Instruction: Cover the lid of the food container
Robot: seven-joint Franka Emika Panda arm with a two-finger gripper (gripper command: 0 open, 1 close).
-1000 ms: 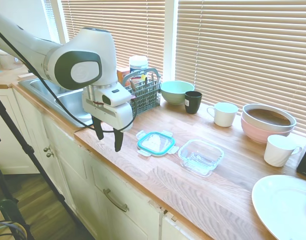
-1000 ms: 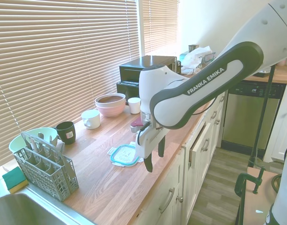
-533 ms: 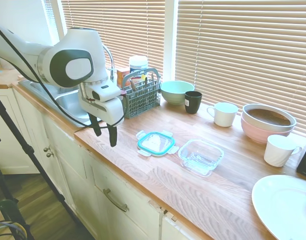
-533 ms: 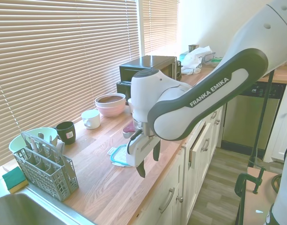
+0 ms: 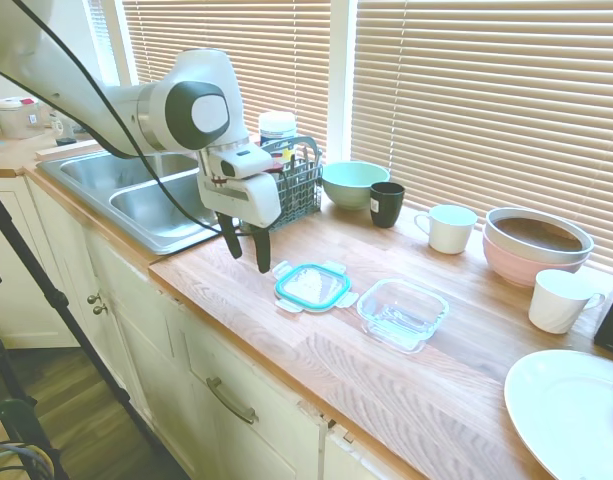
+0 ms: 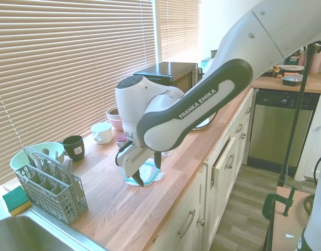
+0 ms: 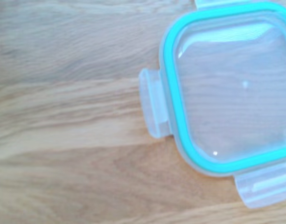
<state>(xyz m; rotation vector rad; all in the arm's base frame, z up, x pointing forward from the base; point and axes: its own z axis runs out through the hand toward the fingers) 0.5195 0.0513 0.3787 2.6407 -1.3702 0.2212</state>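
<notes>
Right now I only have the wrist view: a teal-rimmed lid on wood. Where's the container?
Observer: The container sits on the counter just beside the lid, on the side away from the sink.
Operator: Is the end effector holding anything?
Observer: No, the end effector is open and empty, hovering by the lid's sink-side edge.
Operator: Anything inside the container?
Observer: It looks empty.

"FRANKA EMIKA" runs in white along the arm's [image 6: 202,99] dark band.
</notes>
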